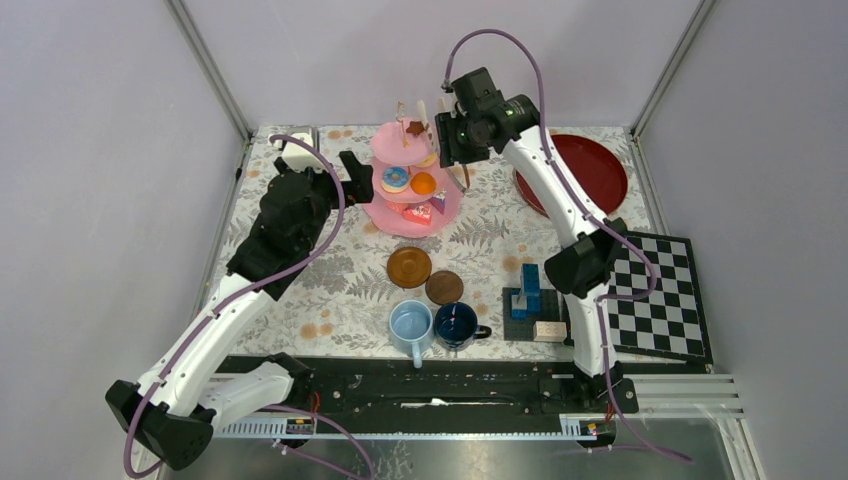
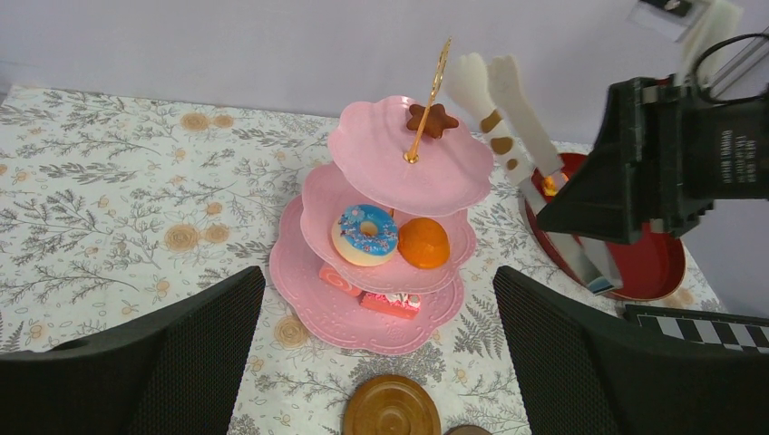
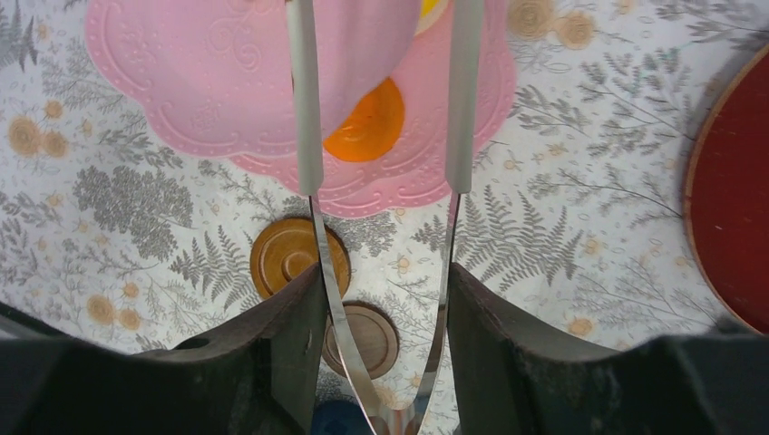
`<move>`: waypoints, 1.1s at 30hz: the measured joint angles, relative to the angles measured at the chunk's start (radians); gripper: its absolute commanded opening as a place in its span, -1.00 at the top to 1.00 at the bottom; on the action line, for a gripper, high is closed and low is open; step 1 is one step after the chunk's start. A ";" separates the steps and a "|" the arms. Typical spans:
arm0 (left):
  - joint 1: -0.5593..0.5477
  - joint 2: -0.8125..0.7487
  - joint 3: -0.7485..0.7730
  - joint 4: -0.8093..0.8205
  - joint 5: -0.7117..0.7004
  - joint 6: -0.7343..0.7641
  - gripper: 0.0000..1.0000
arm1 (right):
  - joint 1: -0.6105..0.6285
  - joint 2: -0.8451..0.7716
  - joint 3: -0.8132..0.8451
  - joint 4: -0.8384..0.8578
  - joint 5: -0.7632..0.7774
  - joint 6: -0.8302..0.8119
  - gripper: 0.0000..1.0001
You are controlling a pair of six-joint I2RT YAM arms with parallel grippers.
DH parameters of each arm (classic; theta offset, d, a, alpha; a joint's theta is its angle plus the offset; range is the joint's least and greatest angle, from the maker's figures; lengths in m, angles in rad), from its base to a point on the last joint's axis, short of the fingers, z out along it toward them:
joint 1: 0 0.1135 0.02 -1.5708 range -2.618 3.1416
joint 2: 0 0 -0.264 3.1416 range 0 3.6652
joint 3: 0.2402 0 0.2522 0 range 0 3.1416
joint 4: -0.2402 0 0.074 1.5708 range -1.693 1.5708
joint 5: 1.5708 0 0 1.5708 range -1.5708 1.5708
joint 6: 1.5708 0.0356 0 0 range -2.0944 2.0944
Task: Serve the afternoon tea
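Observation:
The pink three-tier stand (image 1: 412,190) (image 2: 317,308) (image 3: 181,72) sits at the back of the table. It carries a star biscuit (image 2: 432,118), a blue doughnut (image 2: 367,233), an orange pastry (image 2: 423,242) (image 3: 367,127) and a red slice (image 2: 392,304). My right gripper (image 1: 452,130) (image 3: 385,272) is shut on metal tongs (image 2: 508,118) (image 3: 306,109), whose white tips hover by the top tier. My left gripper (image 1: 355,175) (image 2: 379,276) stands open left of the stand. Two brown saucers (image 1: 409,266) (image 1: 444,288), a light-blue mug (image 1: 411,325) and a dark-blue mug (image 1: 456,325) stand nearer.
A dark red plate (image 1: 575,170) (image 2: 653,263) lies at the back right. A chequered board (image 1: 660,295) lies at the right edge, with a blue block stack (image 1: 530,290) and a pale block (image 1: 549,330) beside it.

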 measured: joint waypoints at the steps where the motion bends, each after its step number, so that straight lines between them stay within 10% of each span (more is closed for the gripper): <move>1: 0.000 0.000 0.000 0.000 0.001 0.000 -0.98 | 0.000 -0.012 0.000 -0.004 0.019 0.002 -0.06; 8: 0.000 0.000 -0.011 0.000 0.008 -0.007 -0.98 | -0.032 -0.192 -0.114 0.002 0.124 0.006 -0.05; 17: -0.004 0.000 -0.016 0.000 0.015 -0.007 -0.98 | -0.374 -0.494 -0.687 0.161 0.148 -0.002 -0.07; 33: -0.011 0.003 -0.016 0.000 0.027 -0.010 -0.98 | -0.526 -0.291 -0.841 0.222 0.081 -0.055 -0.15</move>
